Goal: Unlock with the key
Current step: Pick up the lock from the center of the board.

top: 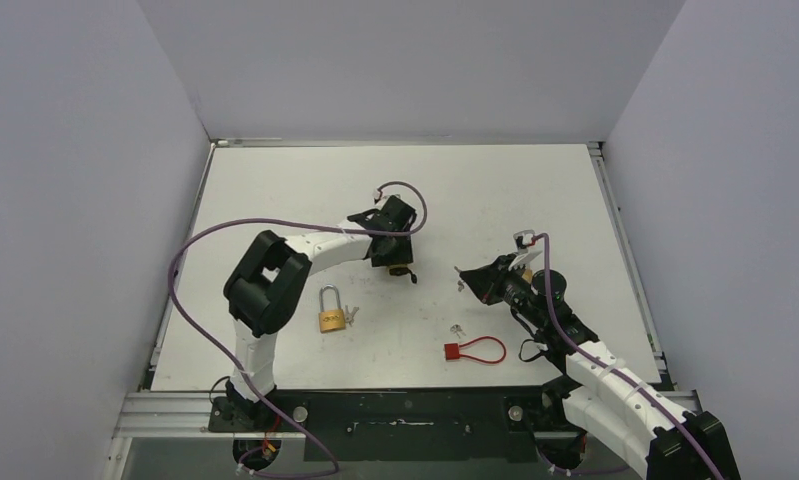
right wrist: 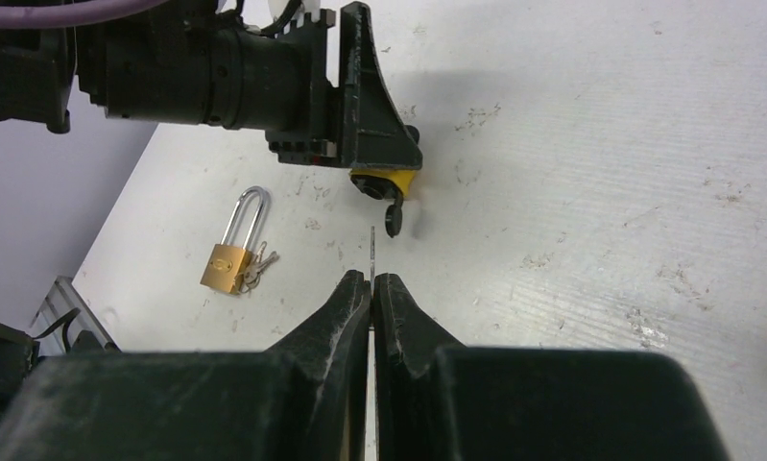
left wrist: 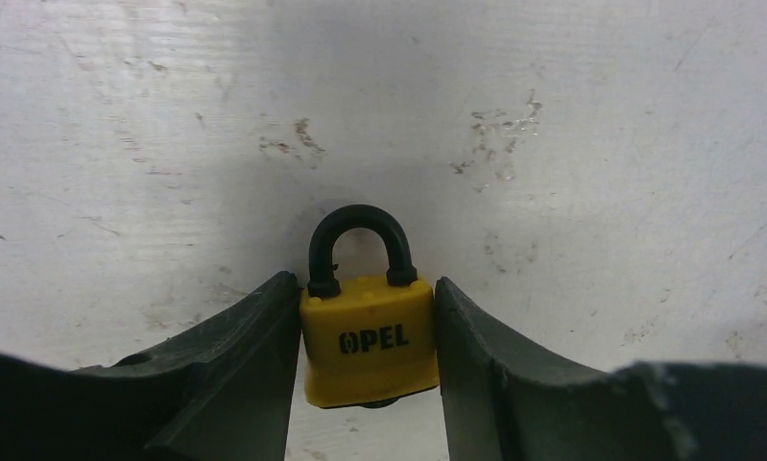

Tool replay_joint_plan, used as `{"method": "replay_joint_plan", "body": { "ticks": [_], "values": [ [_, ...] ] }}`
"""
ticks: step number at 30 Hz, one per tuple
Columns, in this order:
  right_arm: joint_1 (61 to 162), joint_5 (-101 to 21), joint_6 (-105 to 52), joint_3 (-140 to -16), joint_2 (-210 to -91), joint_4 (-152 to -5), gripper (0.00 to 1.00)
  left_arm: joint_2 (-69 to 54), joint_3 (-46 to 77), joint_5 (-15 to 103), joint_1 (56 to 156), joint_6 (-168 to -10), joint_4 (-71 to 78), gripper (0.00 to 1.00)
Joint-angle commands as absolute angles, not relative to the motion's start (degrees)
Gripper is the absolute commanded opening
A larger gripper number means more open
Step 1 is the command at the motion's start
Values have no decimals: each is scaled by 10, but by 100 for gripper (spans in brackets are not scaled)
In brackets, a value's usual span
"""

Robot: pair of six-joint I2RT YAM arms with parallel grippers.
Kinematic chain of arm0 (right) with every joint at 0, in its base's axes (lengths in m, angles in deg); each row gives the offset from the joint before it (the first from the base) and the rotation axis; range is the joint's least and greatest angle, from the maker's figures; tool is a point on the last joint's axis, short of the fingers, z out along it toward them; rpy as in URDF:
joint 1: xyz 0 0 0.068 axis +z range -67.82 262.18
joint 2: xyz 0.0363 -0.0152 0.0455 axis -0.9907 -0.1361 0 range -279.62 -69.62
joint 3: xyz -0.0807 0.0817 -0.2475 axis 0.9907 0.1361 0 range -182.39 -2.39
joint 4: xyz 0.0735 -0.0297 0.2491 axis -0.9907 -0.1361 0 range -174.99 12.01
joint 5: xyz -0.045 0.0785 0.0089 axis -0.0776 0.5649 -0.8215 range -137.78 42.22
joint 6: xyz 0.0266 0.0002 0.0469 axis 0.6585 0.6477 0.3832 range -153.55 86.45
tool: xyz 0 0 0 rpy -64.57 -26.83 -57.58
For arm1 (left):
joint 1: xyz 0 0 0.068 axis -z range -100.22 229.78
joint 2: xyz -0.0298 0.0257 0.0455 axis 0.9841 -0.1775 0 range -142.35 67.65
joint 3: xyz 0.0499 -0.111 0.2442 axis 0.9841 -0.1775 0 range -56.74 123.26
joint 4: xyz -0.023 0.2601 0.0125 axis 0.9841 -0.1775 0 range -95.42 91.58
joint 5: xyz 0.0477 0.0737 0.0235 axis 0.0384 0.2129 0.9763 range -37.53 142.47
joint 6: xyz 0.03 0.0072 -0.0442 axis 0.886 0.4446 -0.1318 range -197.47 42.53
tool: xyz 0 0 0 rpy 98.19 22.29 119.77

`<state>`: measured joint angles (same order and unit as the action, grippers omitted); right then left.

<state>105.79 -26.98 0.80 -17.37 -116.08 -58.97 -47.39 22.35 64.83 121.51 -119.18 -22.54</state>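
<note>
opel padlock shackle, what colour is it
Black shackle on the yellow padlock; best in the left wrist view.

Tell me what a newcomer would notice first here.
A yellow padlock gripped in the left hand, mid-scene. The right hand, to its right, is shut on a thin key pointing toward it. A brass padlock and a red lock lie on the table's near side.

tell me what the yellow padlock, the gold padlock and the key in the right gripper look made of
Yellow padlock: likely a plastic or rubber cover, matte, with printed lettering; shackle coated matte black.
Gold padlock: looks brass, with a brushed sheen; shackle bright silver, probably steel.
Key: thin silvery metal, seen edge-on, so unsure.
</note>
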Motion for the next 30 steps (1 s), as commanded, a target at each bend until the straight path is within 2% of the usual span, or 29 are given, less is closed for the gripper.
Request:
{"method": "replay_joint_plan", "body": {
  "ticks": [1, 12, 14, 17, 30],
  "values": [
    [1060, -272, 4, -176, -1166, -566, 0, -427, 193, 537, 1172, -1179, -190, 19],
    [1071, -241, 21, -169, -1195, -516, 0, -379, 154, 471, 1142, -1216, -154, 16],
    [1077, -220, 24, -166, -1207, -483, 0, -369, 141, 474, 1142, -1241, -138, 12],
    [1096, -189, 31, -164, -1225, -430, 0, -343, 109, 501, 1142, -1286, -98, 0],
    [1177, -162, 41, -190, -1320, -266, 0, -220, 42, 582, 1142, -1404, -33, 0]
  ]
}}
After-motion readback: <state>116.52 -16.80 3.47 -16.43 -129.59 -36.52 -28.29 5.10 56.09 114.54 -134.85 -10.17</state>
